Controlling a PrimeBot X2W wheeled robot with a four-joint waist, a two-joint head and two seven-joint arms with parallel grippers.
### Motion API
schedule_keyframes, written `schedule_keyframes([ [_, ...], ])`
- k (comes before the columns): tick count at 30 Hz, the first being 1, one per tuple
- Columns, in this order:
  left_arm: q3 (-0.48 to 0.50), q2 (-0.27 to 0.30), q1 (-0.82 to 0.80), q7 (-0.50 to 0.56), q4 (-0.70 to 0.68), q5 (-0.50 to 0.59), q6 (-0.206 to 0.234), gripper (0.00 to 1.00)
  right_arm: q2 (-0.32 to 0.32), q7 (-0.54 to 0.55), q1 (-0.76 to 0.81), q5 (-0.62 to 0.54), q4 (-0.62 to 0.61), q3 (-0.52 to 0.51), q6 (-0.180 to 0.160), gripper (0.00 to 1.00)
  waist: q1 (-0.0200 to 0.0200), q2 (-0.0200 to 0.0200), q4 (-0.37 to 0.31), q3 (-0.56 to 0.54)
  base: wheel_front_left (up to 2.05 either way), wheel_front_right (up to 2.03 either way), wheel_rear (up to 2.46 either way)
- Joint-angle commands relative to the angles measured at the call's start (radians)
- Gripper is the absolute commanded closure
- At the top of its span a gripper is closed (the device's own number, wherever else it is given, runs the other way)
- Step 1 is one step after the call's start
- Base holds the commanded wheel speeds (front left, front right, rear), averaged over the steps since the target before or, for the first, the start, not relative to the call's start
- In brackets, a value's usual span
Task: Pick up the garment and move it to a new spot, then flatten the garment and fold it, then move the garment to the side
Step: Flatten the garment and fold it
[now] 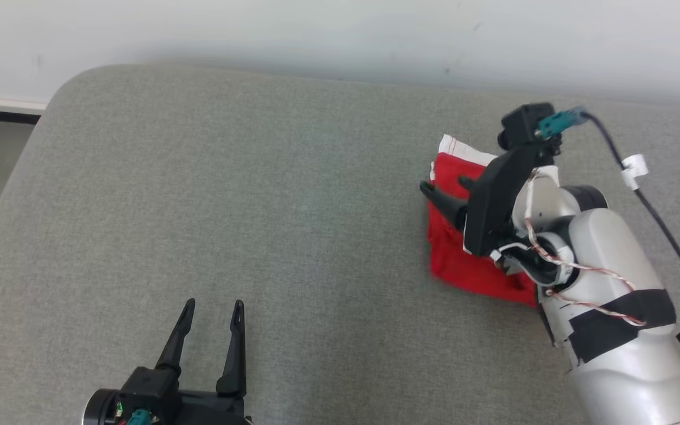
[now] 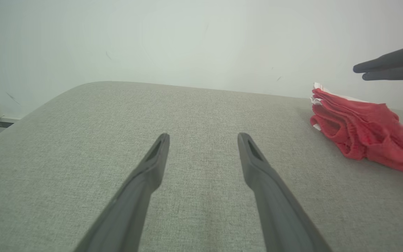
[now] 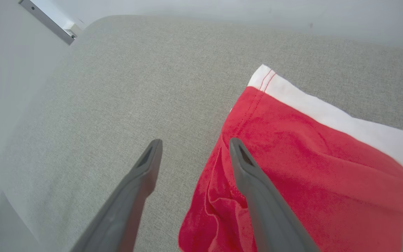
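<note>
My right fingers [image 3: 254, 189] hang spread above the left edge of the folded red garment [image 1: 458, 265], which lies on the cushion's [image 1: 257, 177] right side. My left fingers [image 1: 235, 342], also spread, hold nothing.

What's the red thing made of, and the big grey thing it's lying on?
The red garment looks like soft, matte knit cloth, maybe cotton: it creases and shows stitched seams. Its white band seems the same kind of cloth. The grey surface looks like woven upholstery fabric over padding, judging by its fine weave and rounded corner.
</note>
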Motion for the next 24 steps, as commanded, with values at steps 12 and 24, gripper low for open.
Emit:
schedule_keyframes([
  [12, 0.007, -0.008, 0.007, -0.003, -0.007, 0.016, -0.008, 0.0, -0.15, -0.163, 0.073, -0.105, -0.132, -0.142, 0.002, 0.0, 0.0, 0.0, -0.014, -0.006, 0.0, 0.0, 0.0],
  [24, 0.013, -0.018, -0.016, -0.003, -0.008, 0.022, -0.017, 0.0, -0.152, -0.349, 0.235, -0.253, -0.052, -0.078, 0.002, 1.0, 0.0, 0.0, -0.006, 0.023, 0.0, 0.0, 0.0],
])
